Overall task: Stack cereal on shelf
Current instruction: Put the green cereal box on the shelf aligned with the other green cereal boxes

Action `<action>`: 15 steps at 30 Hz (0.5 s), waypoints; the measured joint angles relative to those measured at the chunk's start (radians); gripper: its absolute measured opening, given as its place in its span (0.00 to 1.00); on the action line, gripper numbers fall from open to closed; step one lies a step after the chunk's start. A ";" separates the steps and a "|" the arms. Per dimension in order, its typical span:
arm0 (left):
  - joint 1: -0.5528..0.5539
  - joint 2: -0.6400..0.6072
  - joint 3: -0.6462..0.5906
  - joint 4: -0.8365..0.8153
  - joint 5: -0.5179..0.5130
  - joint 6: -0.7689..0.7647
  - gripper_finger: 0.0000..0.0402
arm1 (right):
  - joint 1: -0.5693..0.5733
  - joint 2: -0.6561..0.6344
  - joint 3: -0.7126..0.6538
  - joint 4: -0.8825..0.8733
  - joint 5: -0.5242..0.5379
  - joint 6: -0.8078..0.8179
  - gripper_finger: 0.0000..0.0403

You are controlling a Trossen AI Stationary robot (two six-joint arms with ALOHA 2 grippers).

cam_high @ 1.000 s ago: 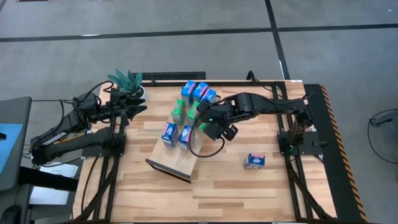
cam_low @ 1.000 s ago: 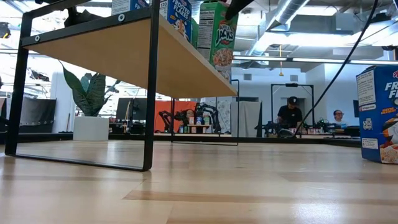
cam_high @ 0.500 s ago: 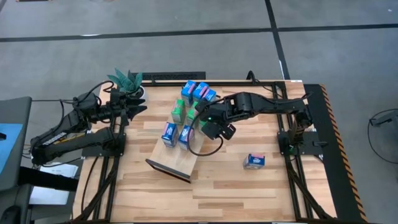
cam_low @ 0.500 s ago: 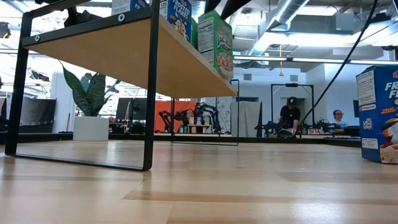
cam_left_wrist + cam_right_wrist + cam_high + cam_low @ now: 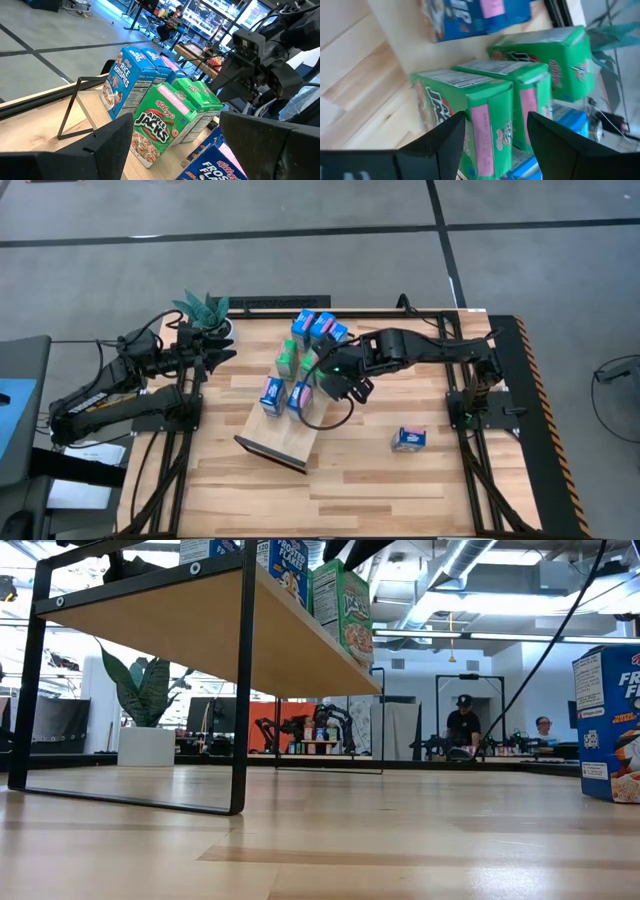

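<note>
Looking straight down, got the shelf (image 5: pixel 285 442) sitting diagonally mid-table with a crowd of cereal on it: two blue cartons (image 5: pixel 272 394) up front, green ones (image 5: pixel 287 358) behind, more blue (image 5: pixel 318 326) at the far end. Can also spot a lone blue carton (image 5: pixel 408 439) off on the tabletop, well apart from the shelf, toward the right arm's side. Right gripper (image 5: pixel 322 380) parked just beside the green boxes, at the shelf's edge. Can't judge its fingers from up there, but the right wrist view sorts that out: fingers (image 5: pixel 442 142) spread apart, nothing clamped, a green carton (image 5: pixel 470 120) standing right ahead of them on the board. From table height, get the bit the overhead hides: shelf board raised on a dark frame (image 5: pixel 240 690), open space underneath, the green carton upright right at the board's edge with a dark arm above it. Same view catches the lone carton (image 5: pixel 608 720) at the picture's right edge, plus people (image 5: pixel 462 725) in the room behind. Left gripper (image 5: pixel 222 350) waiting near the plant (image 5: pixel 205 308) at the table's left rear, fingers wide apart and empty per its own camera, looking at an Apple Jacks box (image 5: pixel 157 122) and a Rice Krispies box (image 5: pixel 127 75). Plenty of bare board at the shelf's near end, and bare tabletop in front.
</note>
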 joint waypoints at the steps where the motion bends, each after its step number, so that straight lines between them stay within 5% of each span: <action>1: 0.000 0.000 0.000 0.000 0.000 0.000 0.71 | 0.000 0.000 0.000 0.006 0.009 0.003 0.59; 7: 0.000 0.000 0.000 0.000 0.000 0.000 0.71 | 0.006 0.000 0.000 0.014 0.034 0.036 0.59; 15: 0.000 0.000 0.000 0.000 0.000 0.017 0.71 | 0.086 -0.023 0.002 0.100 0.231 0.180 0.57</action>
